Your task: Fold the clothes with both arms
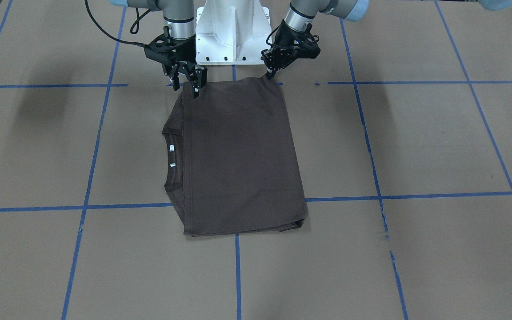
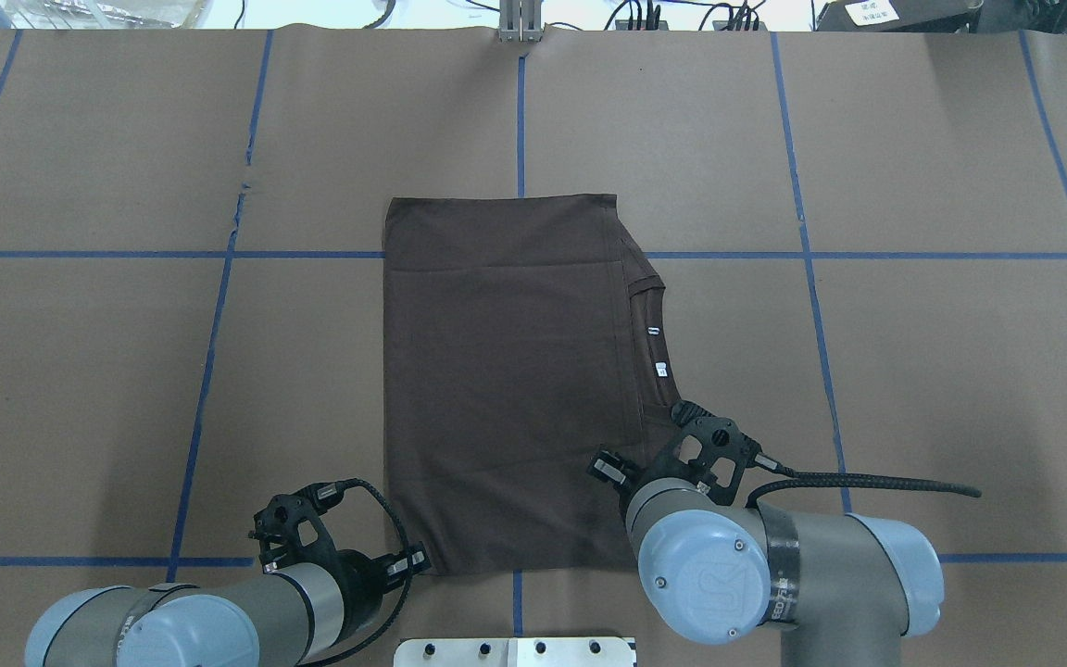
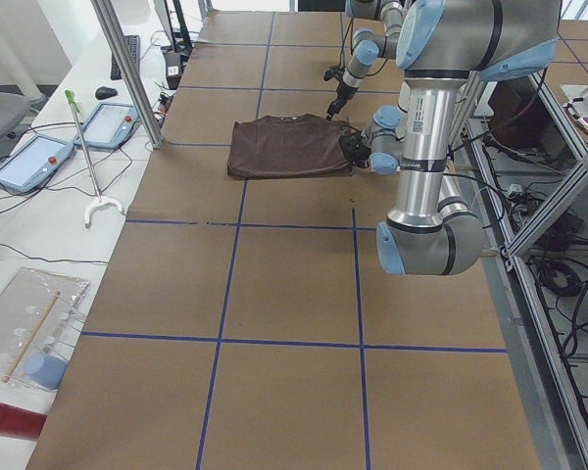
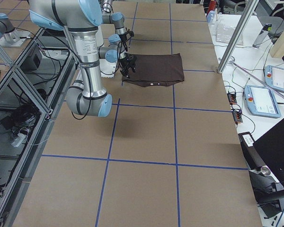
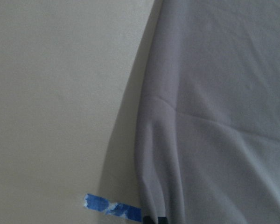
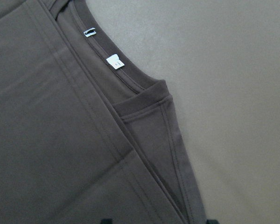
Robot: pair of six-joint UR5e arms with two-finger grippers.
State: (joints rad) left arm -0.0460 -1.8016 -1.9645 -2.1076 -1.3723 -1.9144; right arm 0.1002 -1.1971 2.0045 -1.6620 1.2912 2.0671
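The brown T-shirt (image 1: 242, 160) lies folded rectangular, ribbed collar (image 1: 176, 155) exposed.

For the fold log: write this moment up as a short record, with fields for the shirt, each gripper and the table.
garment: dark brown T-shirt, folded to a rectangle, lying flat
collar: shows at the fold's edge on the robot's right side, white tags visible
left gripper: shut on the shirt's base-side corner
right gripper: open, over the other base-side corner
table: brown covering, blue tape grid
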